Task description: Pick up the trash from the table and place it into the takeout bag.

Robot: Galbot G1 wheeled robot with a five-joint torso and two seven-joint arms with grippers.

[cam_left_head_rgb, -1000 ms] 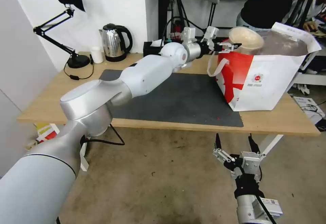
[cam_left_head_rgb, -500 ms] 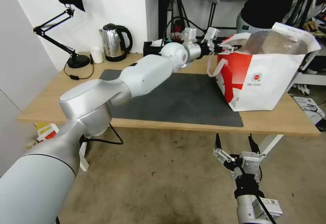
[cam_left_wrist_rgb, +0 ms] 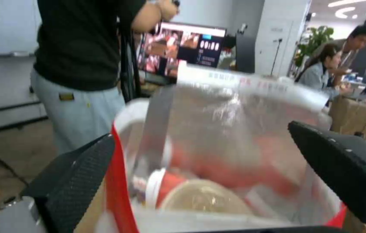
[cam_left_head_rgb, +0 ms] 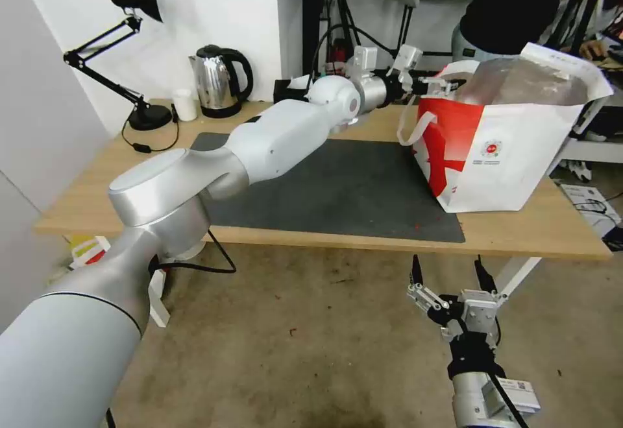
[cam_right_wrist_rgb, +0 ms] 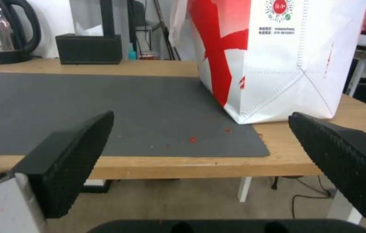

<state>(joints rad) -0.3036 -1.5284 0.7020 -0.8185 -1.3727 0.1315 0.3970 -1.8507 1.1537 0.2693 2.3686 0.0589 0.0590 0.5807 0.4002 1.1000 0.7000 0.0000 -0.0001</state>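
Right gripper [cam_left_head_rgb: 448, 285]: parked low, below tabletop [cam_left_head_rgb: 532, 237] front edge, fingers [cam_right_wrist_rgb: 69, 155] spread wide, holding nothing.
Left arm: extended across grey mat [cam_left_head_rgb: 350, 188] toward far right corner.
Left gripper [cam_left_head_rgb: 436, 83]: level at takeout bag [cam_left_head_rgb: 513, 149] rim, fingers apart, empty.
Bag upright near right edge. Inside: beige bowl [cam_left_wrist_rgb: 202, 197], red cup [cam_left_wrist_rgb: 166, 186] lying beside it.
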